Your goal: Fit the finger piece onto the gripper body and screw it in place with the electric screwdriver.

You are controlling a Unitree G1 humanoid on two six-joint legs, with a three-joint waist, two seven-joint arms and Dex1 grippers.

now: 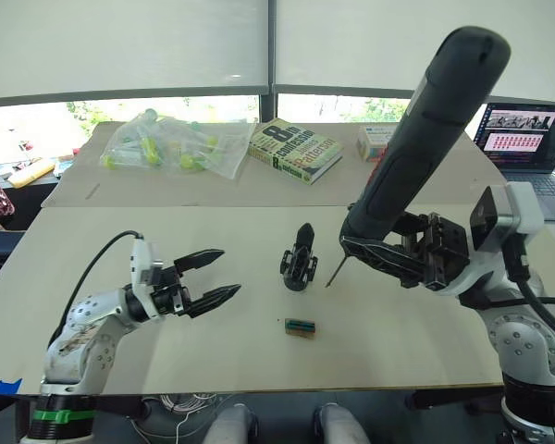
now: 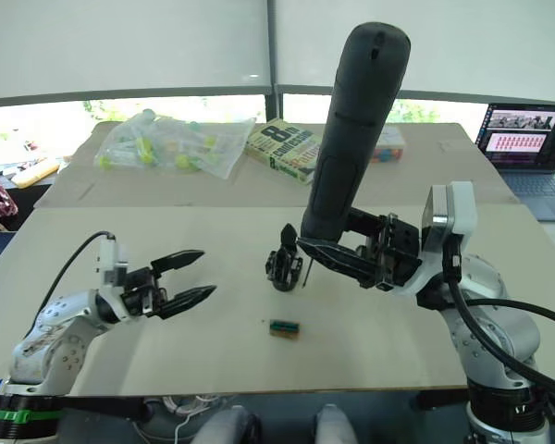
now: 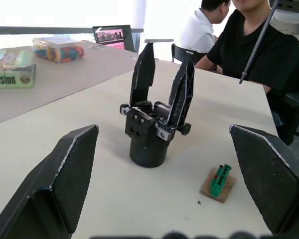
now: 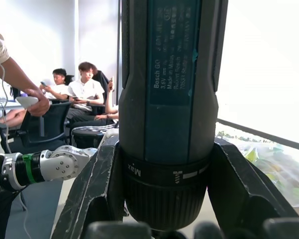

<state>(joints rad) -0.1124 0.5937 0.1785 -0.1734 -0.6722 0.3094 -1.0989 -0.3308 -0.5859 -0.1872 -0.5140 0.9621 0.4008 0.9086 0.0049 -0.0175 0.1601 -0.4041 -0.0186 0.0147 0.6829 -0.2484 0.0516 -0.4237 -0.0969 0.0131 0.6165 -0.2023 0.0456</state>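
In the left eye view, the right claw (image 1: 388, 248) holds the electric screwdriver (image 1: 424, 137) steeply tilted; its bit points toward 8 o'clock, close beside the gripper body (image 1: 298, 259), which stands upright at the tabletop (image 1: 259, 222) centre.

In the left wrist view, the left claw (image 3: 164, 186) is wide open, empty, facing the gripper body, nearer the camera than the right claw.

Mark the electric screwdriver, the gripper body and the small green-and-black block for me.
electric screwdriver (image 1: 425, 139): left eye view, middle of its black barrel.
gripper body (image 3: 148, 148): left wrist view, its round base.
green-and-black block (image 1: 299, 326): left eye view, its top face.
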